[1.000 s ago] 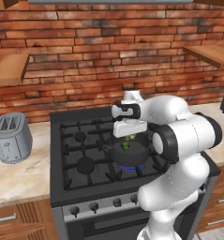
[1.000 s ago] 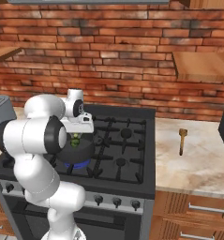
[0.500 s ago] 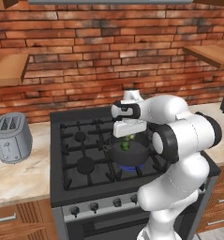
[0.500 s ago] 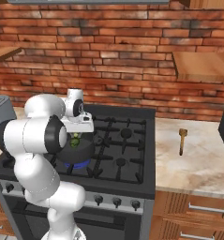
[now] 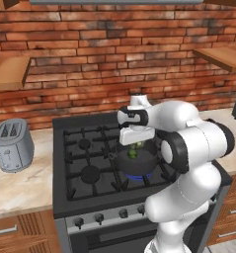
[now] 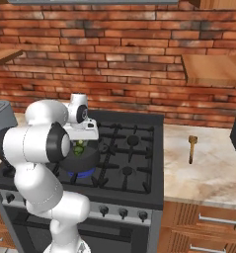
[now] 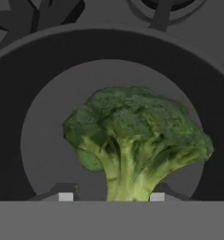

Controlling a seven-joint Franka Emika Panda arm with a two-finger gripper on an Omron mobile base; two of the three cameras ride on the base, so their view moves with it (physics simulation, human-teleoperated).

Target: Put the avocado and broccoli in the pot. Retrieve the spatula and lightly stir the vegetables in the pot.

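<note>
Hovering over the pot (image 5: 135, 160), your gripper (image 7: 108, 197) straddles the broccoli (image 7: 137, 140); whether it grips or has released, you cannot tell.

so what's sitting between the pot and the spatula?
Right base view: from the pot to the spatula lie bare stove grates, then bare counter.

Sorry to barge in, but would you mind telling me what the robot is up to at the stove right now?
The white arm is loading vegetables into the pot on the front burner of the stove. Its gripper hangs just above the pot's opening, with the broccoli right below it, between the fingertips and over the pot's floor; whether the jaws have let go of it, I cannot tell. The avocado is not clearly visible. The wooden spatula lies untouched on the counter to the right of the stove, so stirring has not begun.
</note>
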